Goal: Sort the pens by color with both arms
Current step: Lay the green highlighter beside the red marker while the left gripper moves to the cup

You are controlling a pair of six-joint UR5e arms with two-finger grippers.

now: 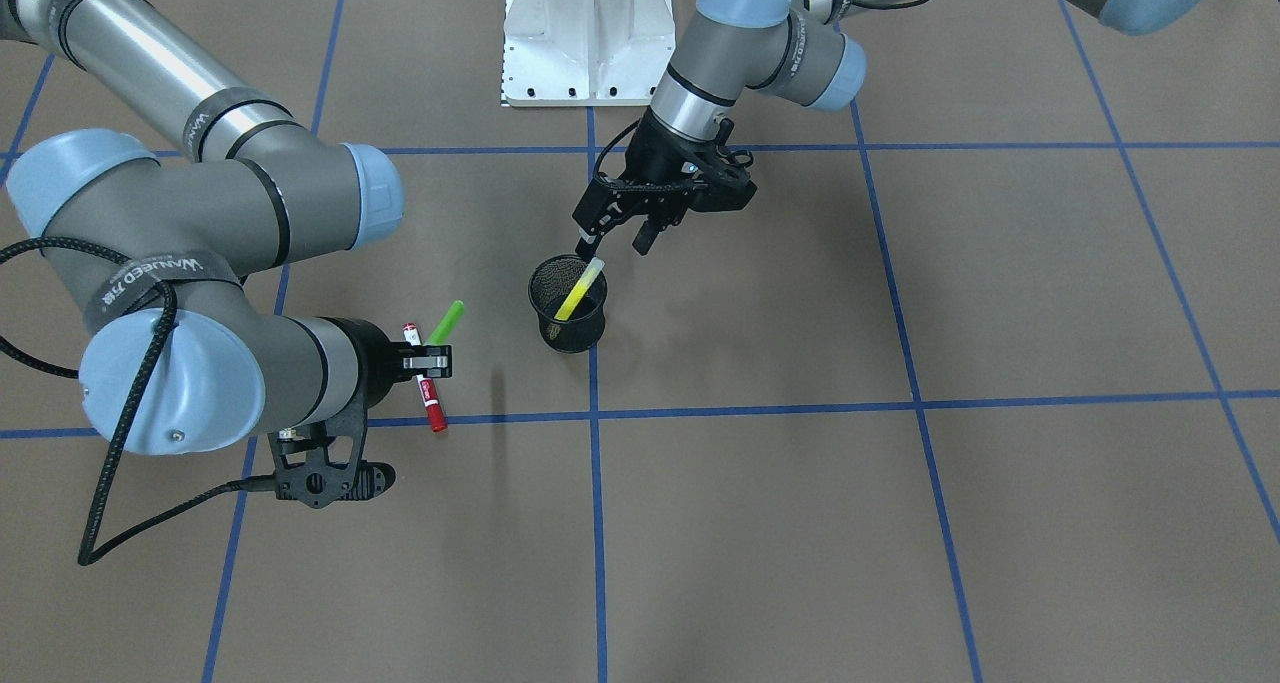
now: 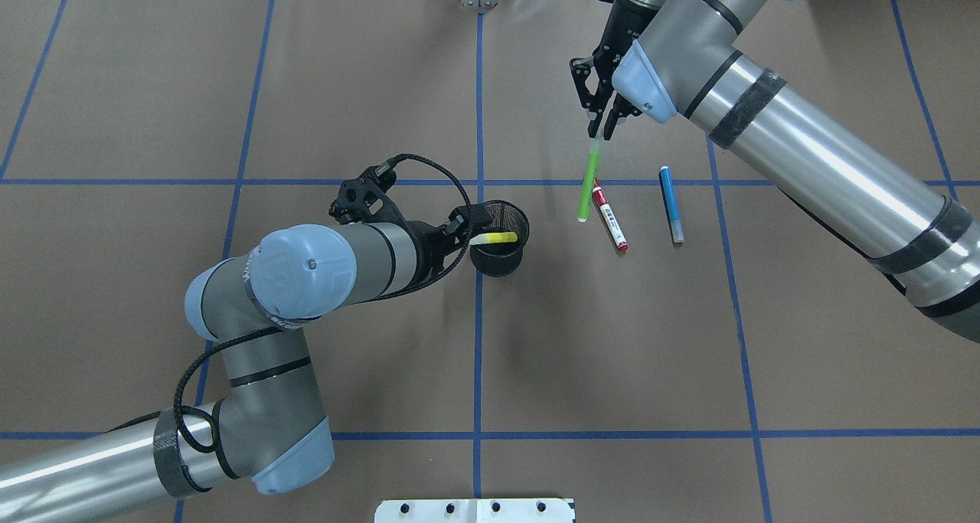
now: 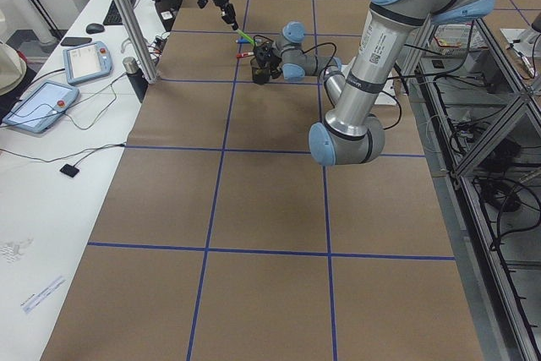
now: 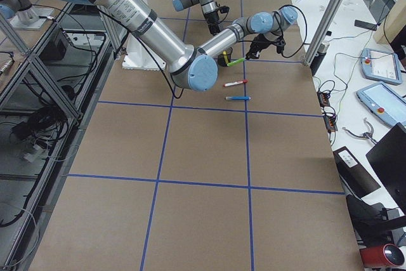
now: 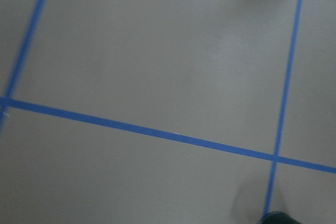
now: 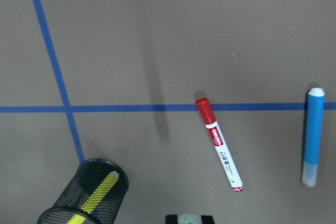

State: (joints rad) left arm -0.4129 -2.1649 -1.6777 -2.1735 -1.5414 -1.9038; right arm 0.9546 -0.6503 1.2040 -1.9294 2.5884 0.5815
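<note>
A black mesh cup stands near the table's middle with a yellow pen leaning in it. My left gripper hovers just over the cup's rim, jaws apart and empty; in the overhead view it is at the cup's left side. My right gripper is shut on the top end of a green pen and holds it tilted above the table. A red pen and a blue pen lie flat below it. The right wrist view shows the red pen, blue pen and cup.
Brown paper with blue tape grid lines covers the table. The white pedestal base stands at the robot's side. The left wrist view shows only paper, tape and a bit of the dark cup. Tablets and cables lie on a side bench beyond the far edge.
</note>
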